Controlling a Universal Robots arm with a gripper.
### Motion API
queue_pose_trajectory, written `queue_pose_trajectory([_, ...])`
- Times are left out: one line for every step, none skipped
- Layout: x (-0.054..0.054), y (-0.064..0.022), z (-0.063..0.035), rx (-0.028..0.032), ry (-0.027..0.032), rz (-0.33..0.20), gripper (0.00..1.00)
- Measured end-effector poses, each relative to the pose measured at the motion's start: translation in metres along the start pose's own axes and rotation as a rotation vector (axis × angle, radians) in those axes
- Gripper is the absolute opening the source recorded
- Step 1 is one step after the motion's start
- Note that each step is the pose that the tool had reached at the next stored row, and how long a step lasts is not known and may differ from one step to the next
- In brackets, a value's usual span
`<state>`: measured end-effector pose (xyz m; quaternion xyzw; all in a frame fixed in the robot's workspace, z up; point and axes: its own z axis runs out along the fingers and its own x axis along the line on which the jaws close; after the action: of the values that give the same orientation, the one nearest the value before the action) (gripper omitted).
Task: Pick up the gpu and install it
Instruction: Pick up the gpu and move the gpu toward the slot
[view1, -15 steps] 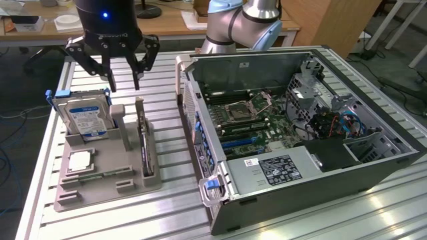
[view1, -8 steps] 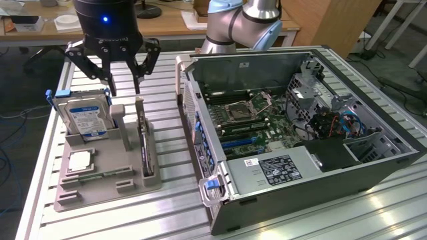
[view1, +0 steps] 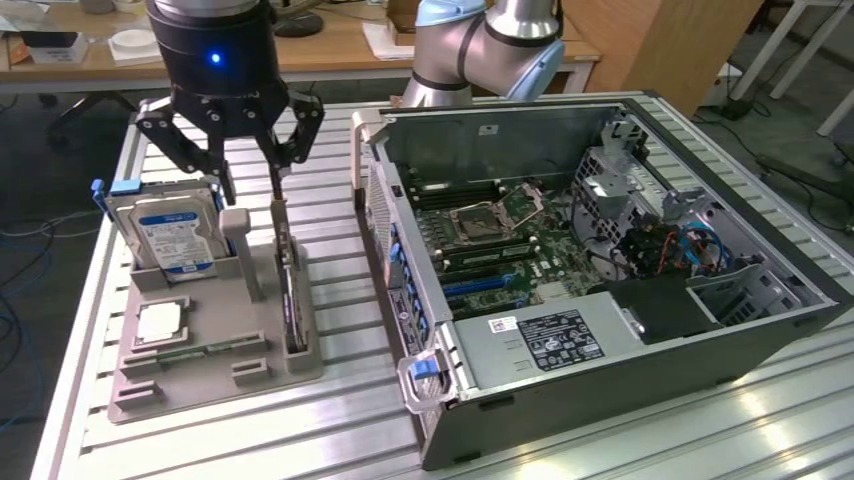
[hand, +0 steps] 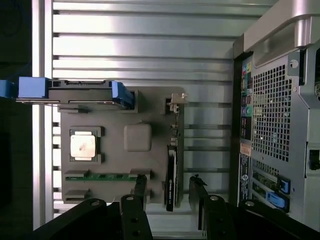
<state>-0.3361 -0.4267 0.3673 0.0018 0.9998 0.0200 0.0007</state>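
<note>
The gpu is a thin black card standing on its edge in a slot of the grey holder, on the side nearest the computer case. In the wrist view the gpu runs lengthwise with its silvery bracket at the far end. My gripper hangs open above the card's far end, apart from it. Seen from the wrist, the gripper has one black finger on each side of the card, and nothing is held.
The grey holder also carries a hard drive with blue rails, a processor chip and a green memory stick. The open computer case lies at the exterior view's right, its motherboard exposed. The slatted metal table carries everything.
</note>
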Motion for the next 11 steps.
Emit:
queue_pose_trajectory([-0.001,0.0,0.0015,-0.0001,-0.0001,0.0,0.47])
queue_pose_trajectory([-0.002,-0.0001,0.003,-0.0001,-0.0003,0.0,0.47])
queue_pose_trajectory([-0.004,-0.0001,0.0041,-0.0002,-0.0003,0.0,0.47])
queue_pose_trajectory([-0.005,-0.0002,0.0052,-0.0002,-0.0003,0.0,0.47])
queue_pose_trajectory([-0.006,-0.0003,0.0063,-0.0003,-0.0003,0.0,0.47])
queue_pose_trajectory([-0.006,-0.0005,0.0074,-0.0003,-0.0004,0.0,0.47])
queue_pose_trajectory([-0.007,-0.0007,0.0083,-0.0002,-0.0004,0.0,0.47])
queue_pose_trajectory([-0.007,-0.0011,0.0093,-0.0002,-0.0002,0.0,0.47])
queue_pose_trajectory([-0.008,-0.0013,0.0107,-0.0001,-0.0001,0.0,0.47])
queue_pose_trajectory([-0.008,-0.0014,0.0123,-0.0001,-0.0001,0.0,0.47])
queue_pose_trajectory([-0.008,-0.0015,0.0138,-0.0001,0.0,-0.001,0.47])
